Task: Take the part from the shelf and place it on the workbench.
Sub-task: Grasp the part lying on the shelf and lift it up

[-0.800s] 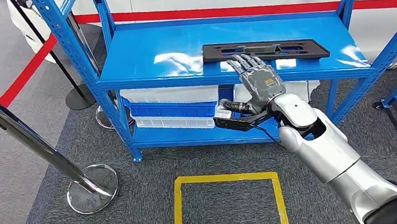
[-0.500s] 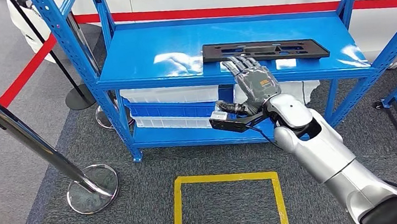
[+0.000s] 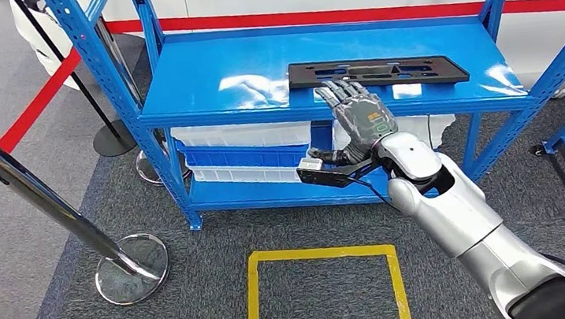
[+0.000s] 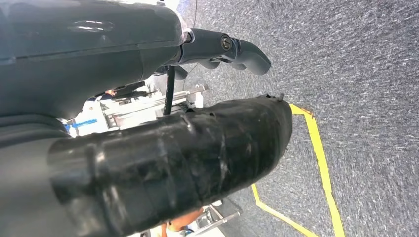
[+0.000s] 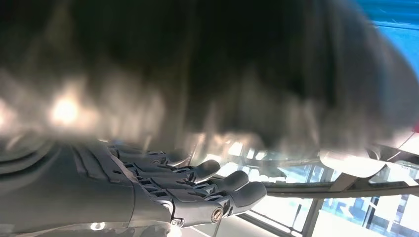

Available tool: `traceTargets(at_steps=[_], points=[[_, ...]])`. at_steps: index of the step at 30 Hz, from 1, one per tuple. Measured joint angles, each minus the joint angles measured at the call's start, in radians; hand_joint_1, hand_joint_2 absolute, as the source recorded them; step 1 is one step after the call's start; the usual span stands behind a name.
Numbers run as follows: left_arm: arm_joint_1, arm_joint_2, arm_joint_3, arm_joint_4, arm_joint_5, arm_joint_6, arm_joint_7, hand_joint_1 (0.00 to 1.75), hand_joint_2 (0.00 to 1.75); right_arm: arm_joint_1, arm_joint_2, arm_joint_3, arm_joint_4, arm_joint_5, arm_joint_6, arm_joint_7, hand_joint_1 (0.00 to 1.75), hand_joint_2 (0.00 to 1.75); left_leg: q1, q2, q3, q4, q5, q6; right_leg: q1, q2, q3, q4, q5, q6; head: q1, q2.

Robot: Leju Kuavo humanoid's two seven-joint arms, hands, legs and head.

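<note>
A chrome stanchion post (image 3: 46, 202) with a red belt (image 3: 37, 102) is seen on the grey carpet at the left, and a yellow taped square (image 3: 323, 286) is marked on the floor before the blue shelf (image 3: 208, 88). White and blue bins (image 3: 243, 157) are stored on the lower level. The flat black part (image 3: 377, 71) is laid on the top level, near its front edge and right of centre. The right hand (image 3: 357, 112) is raised at that front edge, fingers extended and spread, nothing held, fingertips at the part's near edge. The left hand is open and empty over the floor.
</note>
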Motion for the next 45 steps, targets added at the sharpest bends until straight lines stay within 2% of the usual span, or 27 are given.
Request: traceTargets(at_steps=[14,26,28,30,32,33,35,36,37,38,39,41,42,44,45], points=[[0.002,0.0,-0.01,-0.002,0.013,0.002,0.0,0.0,0.0,-0.008,0.016,0.0,0.008,0.0,0.001,-0.001,0.0,1.75,0.0,0.0,0.0,0.0,0.0,0.0,0.0,0.0,0.0,0.0,0.0,0.0,0.0,0.0],[0.003,0.0,-0.012,-0.002,0.016,0.003,0.0,0.0,0.0,-0.01,0.033,0.0,0.013,0.002,0.003,0.0,0.0,1.75,-0.003,-0.002,-0.004,0.008,-0.001,0.001,-0.006,0.0,-0.001,-0.001,0.002,0.003,0.0,0.0],[0.003,0.0,-0.014,-0.002,0.016,0.003,0.0,0.0,0.0,-0.011,0.034,0.0,0.014,0.002,0.003,0.0,0.0,1.75,-0.004,-0.002,-0.005,0.009,0.0,0.004,-0.008,0.001,-0.001,-0.003,0.004,0.007,0.0,0.0],[0.003,-0.001,-0.016,-0.002,0.016,0.003,0.0,0.0,0.0,-0.013,0.034,0.0,0.014,0.002,0.003,0.0,0.0,1.75,-0.001,0.002,-0.003,-0.001,0.007,0.013,-0.008,0.002,-0.001,-0.005,0.005,0.013,0.0,0.0],[0.003,-0.003,-0.018,-0.002,0.016,0.004,0.0,0.0,0.0,-0.018,0.034,0.0,0.014,0.002,0.003,0.001,0.0,1.75,0.006,0.01,0.003,-0.019,0.018,0.027,-0.006,-0.011,-0.018,0.027,-0.016,0.018,0.002,0.0],[0.003,-0.004,-0.018,-0.002,0.016,0.004,0.0,0.0,0.0,-0.019,0.034,0.0,0.014,0.002,0.003,0.001,0.0,1.75,0.008,0.015,0.005,-0.025,0.022,0.031,-0.007,-0.021,-0.042,0.072,-0.04,0.021,0.004,0.0],[0.004,-0.004,-0.018,-0.002,0.017,0.004,0.0,0.0,0.0,-0.018,0.035,0.0,0.015,0.003,0.004,0.001,0.0,1.75,0.009,0.021,0.004,-0.028,0.024,0.034,-0.012,-0.034,-0.109,0.197,-0.089,0.027,0.005,0.0],[0.004,-0.004,-0.018,-0.002,0.017,0.004,0.0,0.0,0.0,-0.015,0.035,0.0,0.016,0.003,0.004,0.002,0.0,1.75,0.009,0.023,0.004,-0.027,0.023,0.033,-0.017,-0.036,-0.136,0.242,-0.096,0.031,0.005,0.0],[0.004,-0.004,-0.018,-0.002,0.017,0.004,0.0,0.0,0.0,-0.014,0.035,0.0,0.018,0.003,0.004,0.002,0.0,1.75,0.011,0.024,0.004,-0.025,0.021,0.031,-0.022,-0.038,-0.148,0.254,-0.084,0.035,0.005,0.0],[0.004,-0.005,-0.019,-0.002,0.017,0.004,0.0,0.0,0.0,-0.013,0.035,0.0,0.019,0.003,0.004,0.002,0.0,1.75,0.013,0.024,0.005,-0.022,0.019,0.027,-0.026,-0.041,-0.141,0.228,-0.054,0.038,0.005,0.0],[0.005,-0.005,-0.019,-0.002,0.017,0.004,0.0,0.0,0.0,-0.014,0.035,0.0,0.02,0.003,0.004,0.002,0.0,1.75,0.016,0.024,0.005,-0.018,0.014,0.021,-0.03,-0.044,-0.117,0.168,-0.012,0.041,0.005,0.0],[0.004,-0.005,-0.019,-0.002,0.017,0.004,0.0,0.0,0.0,-0.017,0.035,0.0,0.021,0.003,0.004,0.002,0.0,1.75,0.018,0.025,0.003,-0.005,0.003,0.005,-0.029,-0.05,-0.068,0.055,0.036,0.043,0.005,0.0],[0.004,-0.005,-0.019,-0.002,0.017,0.004,0.0,0.0,0.0,-0.017,0.036,0.0,0.021,0.003,0.004,0.002,0.0,1.75,0.017,0.025,0.001,-0.001,0.0,-0.003,-0.026,-0.05,-0.056,0.025,0.042,0.041,0.005,0.0],[0.005,-0.006,-0.02,-0.002,0.018,0.004,0.0,0.0,0.0,-0.016,0.037,0.0,0.022,0.003,0.005,0.002,0.0,1.75,0.015,0.027,-0.002,0.001,0.0,-0.015,-0.019,-0.047,-0.055,0.018,0.036,0.031,0.005,0.0],[0.005,-0.006,-0.02,-0.002,0.018,0.004,0.001,0.0,0.0,-0.016,0.037,0.0,0.022,0.003,0.005,0.002,0.0,1.75,0.017,0.027,-0.003,0.0,-0.001,-0.02,-0.02,-0.046,-0.056,0.018,0.037,0.024,0.005,0.0]])
